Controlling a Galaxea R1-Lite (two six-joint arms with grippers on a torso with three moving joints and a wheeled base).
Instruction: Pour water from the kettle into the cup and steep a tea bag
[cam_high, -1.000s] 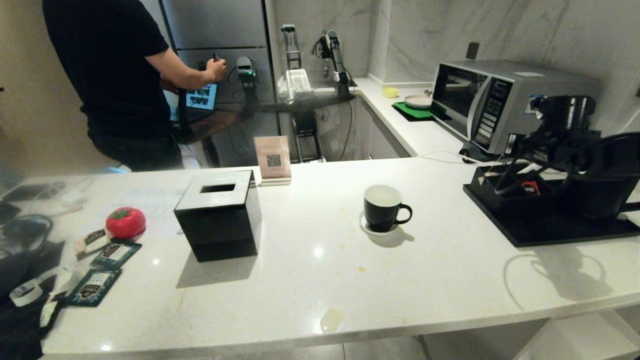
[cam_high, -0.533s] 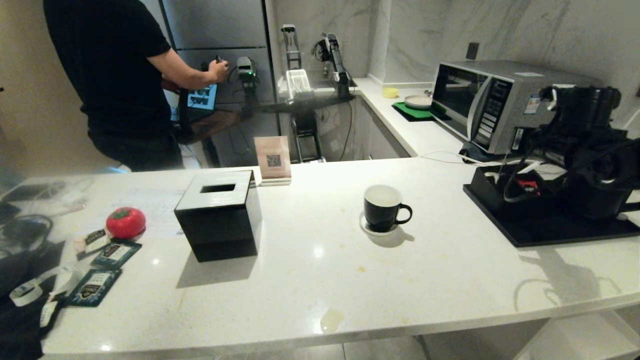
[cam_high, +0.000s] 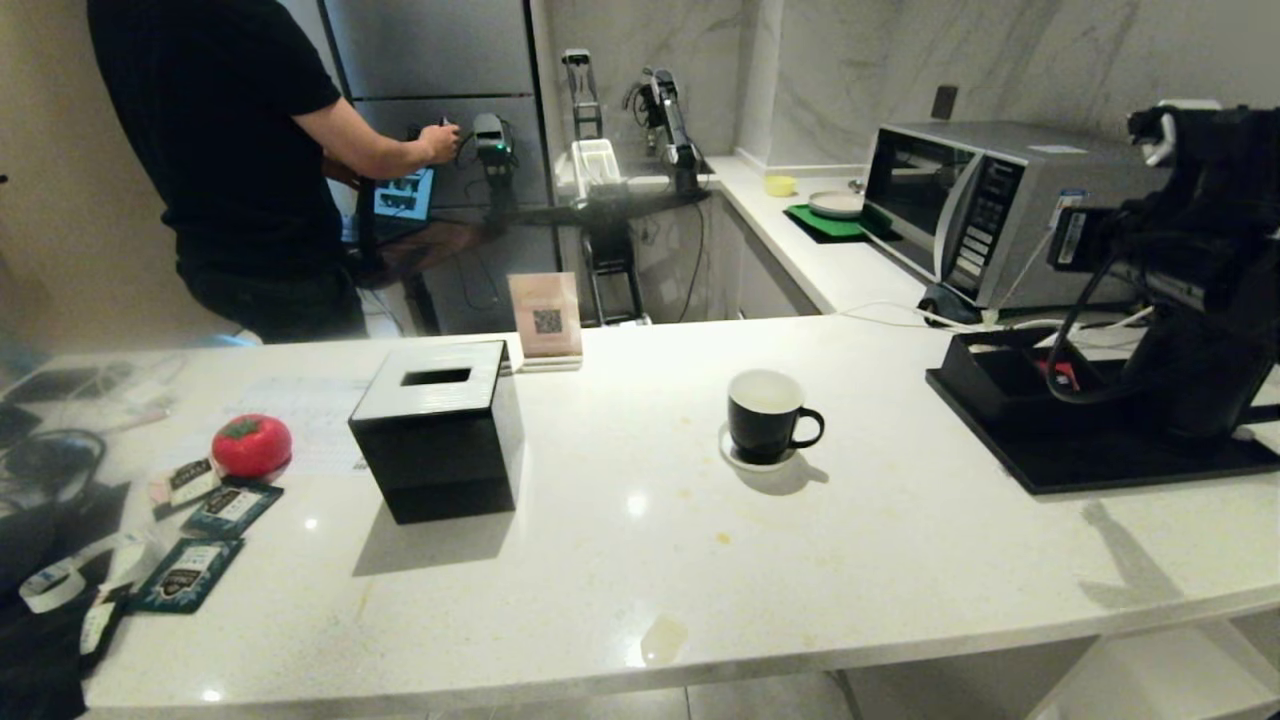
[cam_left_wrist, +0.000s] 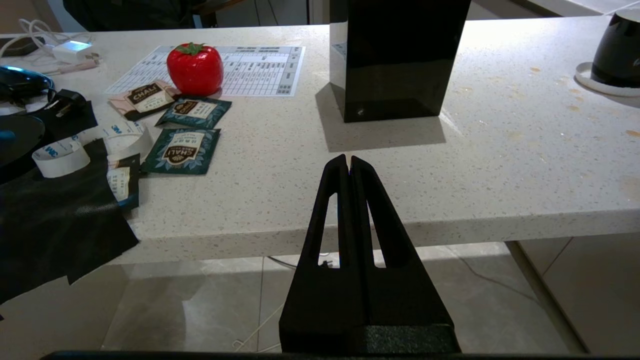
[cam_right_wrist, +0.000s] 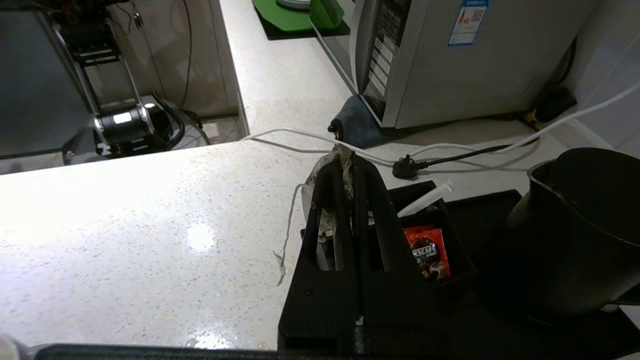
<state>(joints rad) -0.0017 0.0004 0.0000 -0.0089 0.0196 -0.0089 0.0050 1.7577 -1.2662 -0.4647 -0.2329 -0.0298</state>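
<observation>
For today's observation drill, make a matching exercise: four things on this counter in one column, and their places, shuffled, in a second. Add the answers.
Things
1. cup
2. kettle
3. red tomato-shaped object
4. tea bag

Places
A. pinched in the shut right hand
B. on a white saucer
C. on the black tray
D. beside the teal sachets

Pairs: 1-B, 2-C, 3-D, 4-A
</observation>
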